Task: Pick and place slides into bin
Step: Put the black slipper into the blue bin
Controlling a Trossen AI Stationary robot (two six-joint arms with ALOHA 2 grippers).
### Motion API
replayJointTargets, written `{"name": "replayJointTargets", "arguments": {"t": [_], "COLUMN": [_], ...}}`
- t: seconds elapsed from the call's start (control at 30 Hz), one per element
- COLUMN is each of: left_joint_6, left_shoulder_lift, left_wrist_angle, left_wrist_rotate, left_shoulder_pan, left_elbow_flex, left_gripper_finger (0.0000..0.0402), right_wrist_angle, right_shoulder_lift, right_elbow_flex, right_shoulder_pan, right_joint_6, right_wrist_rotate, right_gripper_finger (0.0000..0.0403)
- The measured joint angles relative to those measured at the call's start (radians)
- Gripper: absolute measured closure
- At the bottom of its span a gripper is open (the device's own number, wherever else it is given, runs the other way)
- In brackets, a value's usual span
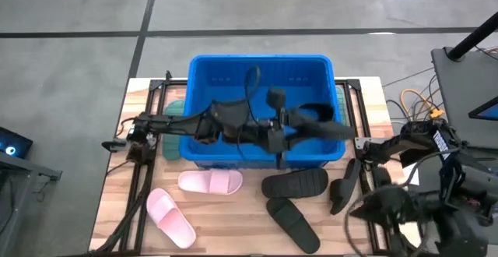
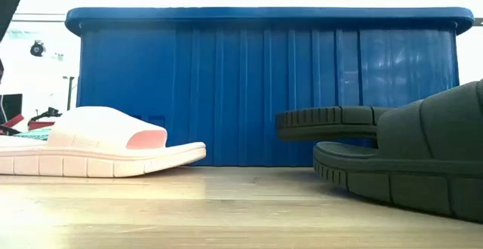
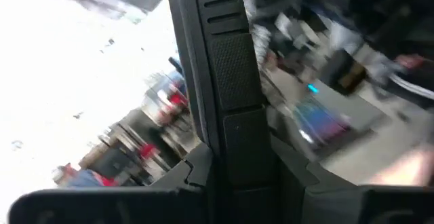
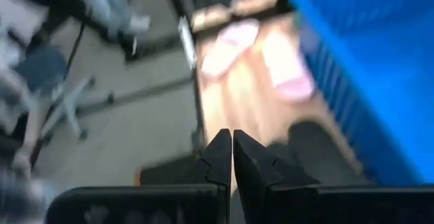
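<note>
The blue bin (image 1: 261,109) stands at the table's far middle; it fills the low view (image 2: 264,83). My left gripper (image 1: 299,122) reaches over the bin's right half, shut on a black slide (image 1: 323,123). My right gripper (image 4: 227,153) is shut and empty at the table's right side, near the bin's right near corner (image 1: 364,154). Two pink slides (image 1: 210,181) (image 1: 170,216) and three black slides (image 1: 294,183) (image 1: 292,214) (image 1: 342,185) lie on the table in front of the bin. A sage green slide (image 1: 175,105) shows at the bin's left wall. My left gripper pinches the black slide between its two fingers (image 3: 193,173); the slide's grooved black side (image 3: 220,68) stands up out of the gap. The fingers come level from the table's left. The slide is lifted clear, over the inside of the bin.
Cables and a dark stand (image 1: 467,78) crowd the table's right edge. The wooden table top (image 1: 233,226) is bare between the pink and black slides. In the low view a pink slide (image 2: 98,147) and black slides (image 2: 423,158) lie before the bin.
</note>
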Motion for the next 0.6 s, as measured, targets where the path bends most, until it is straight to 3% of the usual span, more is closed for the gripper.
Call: {"name": "replayJointTargets", "arguments": {"t": [0.2, 0.4, 0.6], "left_joint_6": [0.053, 0.051, 0.050], "left_shoulder_lift": [0.001, 0.002, 0.000], "left_wrist_angle": [0.077, 0.097, 0.106], "left_wrist_rotate": [0.044, 0.072, 0.072], "left_shoulder_pan": [0.076, 0.147, 0.193], "left_elbow_flex": [-0.047, -0.135, -0.165], "left_gripper_finger": [0.0333, 0.0333, 0.0333], "right_wrist_angle": [0.000, 0.001, 0.001], "right_shoulder_lift": [-0.064, -0.111, -0.170], "right_elbow_flex": [-0.006, -0.016, -0.125], "right_shoulder_pan": [-0.025, -0.098, -0.250], "right_joint_6": [-0.115, -0.169, -0.268], "right_wrist_rotate": [0.161, 0.147, 0.025], "right_gripper_finger": [0.0395, 0.0395, 0.0395]}}
